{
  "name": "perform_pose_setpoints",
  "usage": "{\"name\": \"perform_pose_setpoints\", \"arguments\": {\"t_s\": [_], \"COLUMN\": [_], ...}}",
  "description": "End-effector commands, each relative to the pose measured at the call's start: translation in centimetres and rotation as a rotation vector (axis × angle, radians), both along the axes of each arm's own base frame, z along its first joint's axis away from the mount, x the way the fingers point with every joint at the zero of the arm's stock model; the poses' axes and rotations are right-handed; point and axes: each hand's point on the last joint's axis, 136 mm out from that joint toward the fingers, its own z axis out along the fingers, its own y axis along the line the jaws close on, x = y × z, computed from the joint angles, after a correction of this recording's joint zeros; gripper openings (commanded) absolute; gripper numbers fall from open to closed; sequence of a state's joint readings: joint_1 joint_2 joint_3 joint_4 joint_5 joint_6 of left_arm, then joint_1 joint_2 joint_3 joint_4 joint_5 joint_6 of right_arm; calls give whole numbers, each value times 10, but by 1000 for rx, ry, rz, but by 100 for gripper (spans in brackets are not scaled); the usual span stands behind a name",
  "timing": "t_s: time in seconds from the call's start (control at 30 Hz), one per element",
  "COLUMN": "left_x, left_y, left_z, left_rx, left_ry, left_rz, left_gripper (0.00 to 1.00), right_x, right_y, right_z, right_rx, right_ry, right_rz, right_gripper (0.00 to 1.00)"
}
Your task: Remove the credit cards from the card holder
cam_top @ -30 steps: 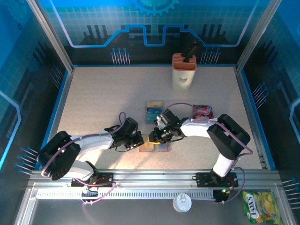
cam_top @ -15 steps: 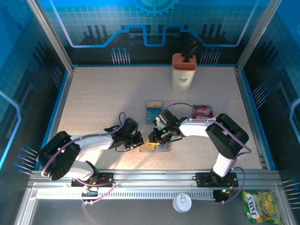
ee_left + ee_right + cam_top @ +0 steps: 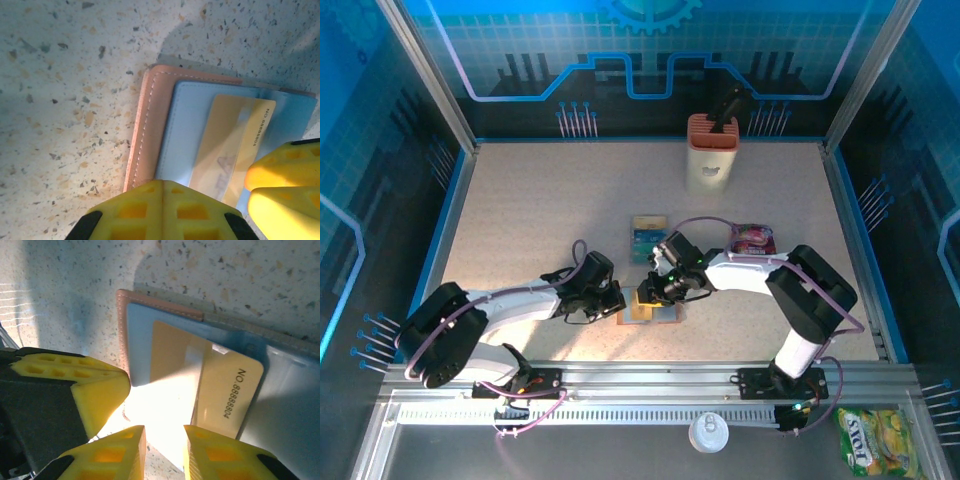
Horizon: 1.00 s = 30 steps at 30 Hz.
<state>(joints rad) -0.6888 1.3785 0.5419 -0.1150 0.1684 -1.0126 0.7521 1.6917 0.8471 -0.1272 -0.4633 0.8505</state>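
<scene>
The brown card holder (image 3: 145, 130) lies open on the table, its grey-blue inner pocket (image 3: 140, 340) facing up. An orange-tan credit card (image 3: 227, 390) sticks partway out of that pocket. A teal-blue credit card (image 3: 648, 238) lies loose on the table behind the holder. My left gripper (image 3: 162, 197) is shut, its tips resting at the holder's near edge. My right gripper (image 3: 164, 452) is over the orange-tan card's end with its jaws slightly apart; glare hides what lies between them. In the top view both grippers (image 3: 621, 301) (image 3: 650, 292) meet over the card holder (image 3: 642, 316).
A tall orange-and-cream box (image 3: 711, 152) stands at the back. A purple-red snack packet (image 3: 754, 238) lies right of the teal card, close to my right arm. A yellow packet (image 3: 875, 440) and a white lid (image 3: 708, 433) lie beyond the front rail.
My right arm has shifted very slightly over the holder. The left arm and the holder have stayed where they were.
</scene>
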Motion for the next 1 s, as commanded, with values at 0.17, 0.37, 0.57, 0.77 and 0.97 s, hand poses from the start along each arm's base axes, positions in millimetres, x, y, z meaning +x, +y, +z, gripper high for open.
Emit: {"name": "perform_pose_setpoints", "arguments": {"t_s": [0.17,0.37,0.57,0.77,0.97], "left_x": [8,8,8,3,-2], "left_y": [-16,-21,-27,-18,-10], "left_z": [22,18,16,3,-5], "left_rx": [-72,-78,-94,-33,1], "left_ry": [-43,-31,-25,11,33], "left_rz": [-43,-60,-79,-70,-61], "left_gripper": [0,0,0,0,0], "right_x": [4,4,4,1,0], "right_y": [-14,-21,-25,-28,-28], "right_z": [13,9,5,-2,-8], "right_rx": [-27,-46,-74,-88,-93], "right_ry": [-43,-35,-27,-18,-3], "right_rz": [-14,-24,-24,-19,-16], "right_gripper": [27,28,29,29,29]}}
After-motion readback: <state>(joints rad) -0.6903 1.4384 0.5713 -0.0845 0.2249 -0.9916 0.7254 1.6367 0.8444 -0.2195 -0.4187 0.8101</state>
